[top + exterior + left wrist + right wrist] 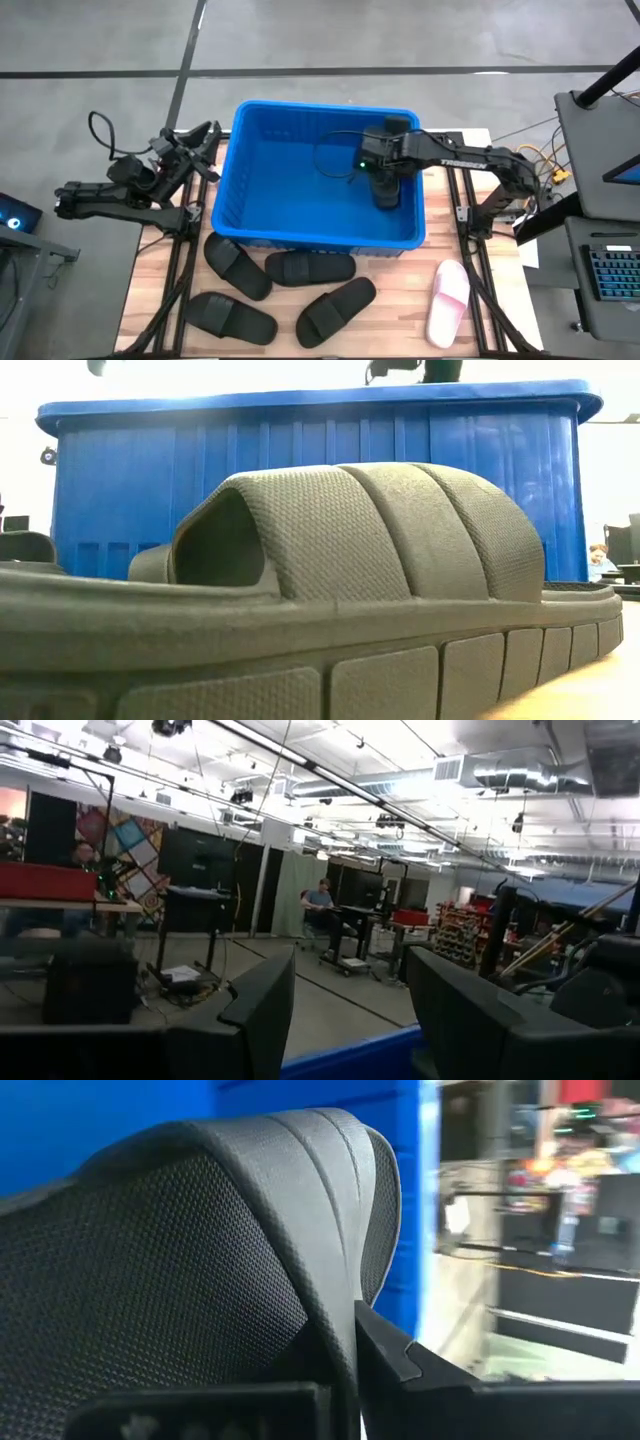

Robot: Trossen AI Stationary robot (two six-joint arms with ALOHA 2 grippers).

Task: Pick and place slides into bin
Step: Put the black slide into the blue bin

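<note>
The right gripper [350, 1370] was clamped on the strap of a black slide [200, 1270], its fingers pinching the ribbed edge of the strap so that the sandal hung below the wrist. The thin strap edge was probably chosen because it fits between narrow fingers, while the sole is likely too broad. In the high view the right gripper [385, 185] was inside the walls of the bin [235, 160], toward its right side, with the slide hanging dark beneath it (whether the sole touched the bin floor could not be told). This position suits a release directly into the bin.

The left gripper [345, 1020] had its fingers parted with nothing between them; it pointed out toward the room. The left arm waited beside the bin's left wall, clear of the right arm's path.

Four more black slides [310, 268] lay on the table [400, 320] in front of the bin, one of them just against its front wall. A pink slide [447, 300] lay to the right of them, apart from the bin. All five remained to be picked.
</note>
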